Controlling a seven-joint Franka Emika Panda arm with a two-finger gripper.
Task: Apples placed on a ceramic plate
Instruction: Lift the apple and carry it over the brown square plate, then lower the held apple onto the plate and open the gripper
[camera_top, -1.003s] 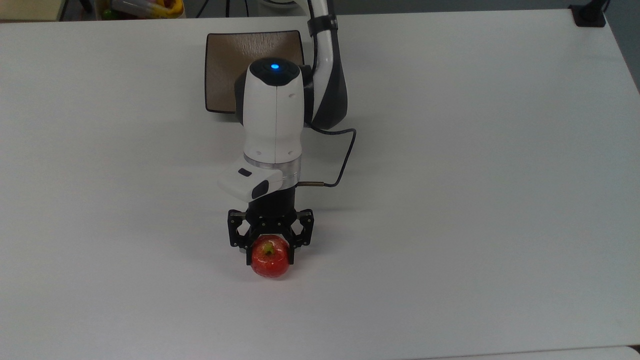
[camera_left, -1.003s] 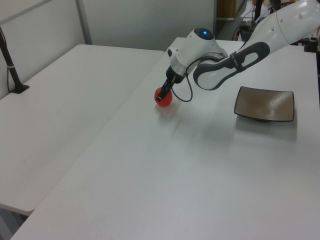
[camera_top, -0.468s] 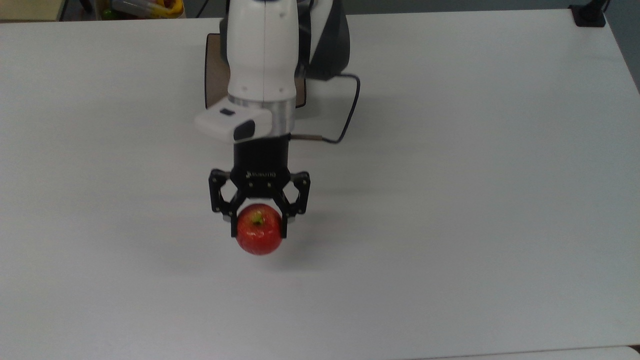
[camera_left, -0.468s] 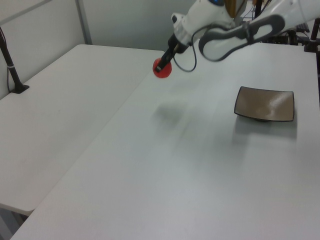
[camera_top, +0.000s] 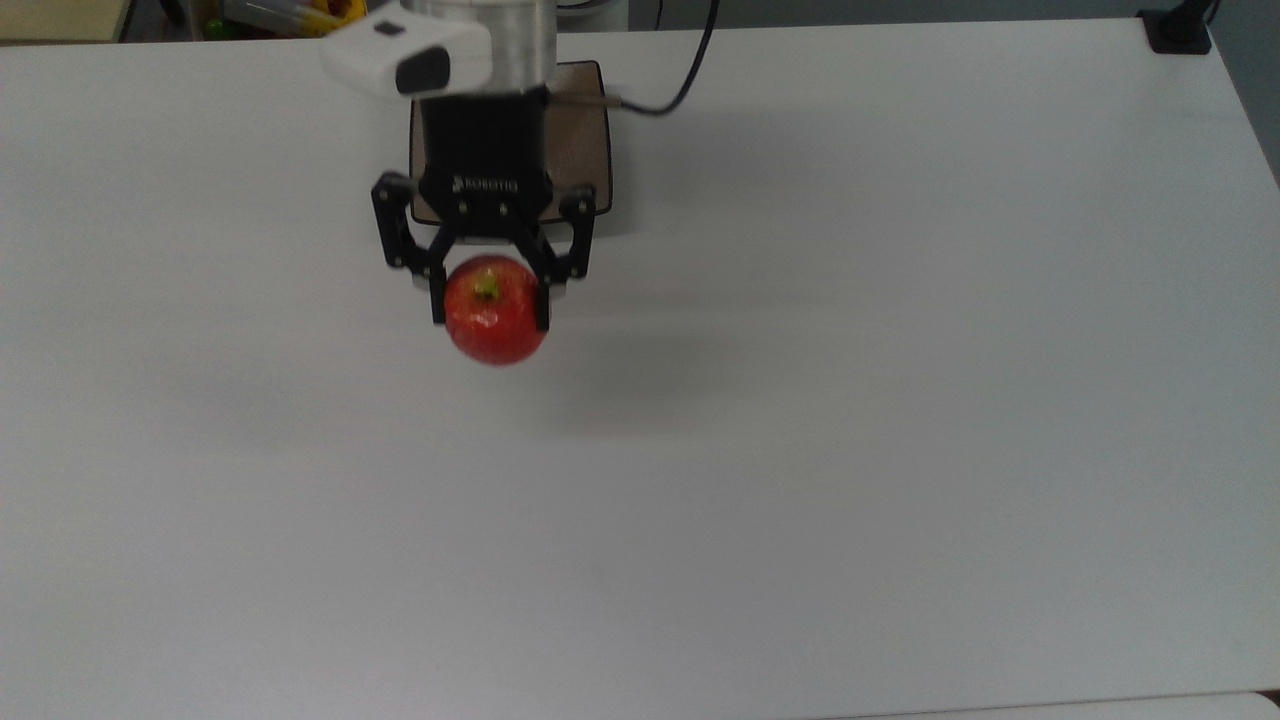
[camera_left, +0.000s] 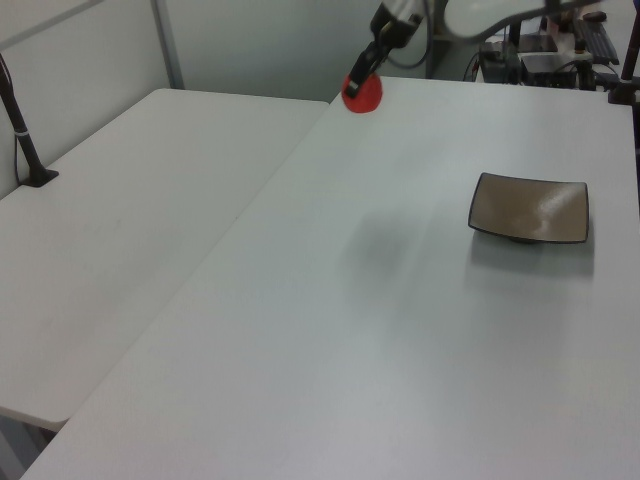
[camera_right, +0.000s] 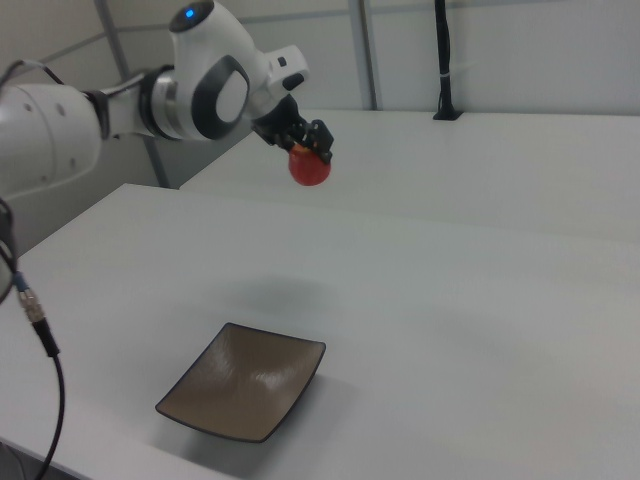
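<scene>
Gripper: in the top view, from above, I see my black two-finger gripper (camera_top: 487, 300) closed round the small, round, glossy red apple (camera_top: 495, 323), one finger (camera_top: 437, 295) on each flank and the stem hollow facing up between them.
Apple, position: held in the air, well above the white table (camera_top: 900, 400); the right view shows the apple (camera_right: 310, 167) hanging clear, its faint shadow on the table below.
Plate: the square, shallow, brown ceramic plate (camera_top: 585, 140) lies flat and empty beyond the gripper in the top view, partly behind the wrist; in the left view the plate (camera_left: 530, 208) sits toward the left view's right, well apart from the apple (camera_left: 363, 93).
Handling, my judgement: light for this gripper, firm, yet smooth-skinned and round, so it may roll in the hold or on the dish; hard squeezing may bruise it.
Hold, my judgement: across the widest girth, as now, is the sound place.
Release, my judgement: low over the plate's middle, since the rim is shallow.
</scene>
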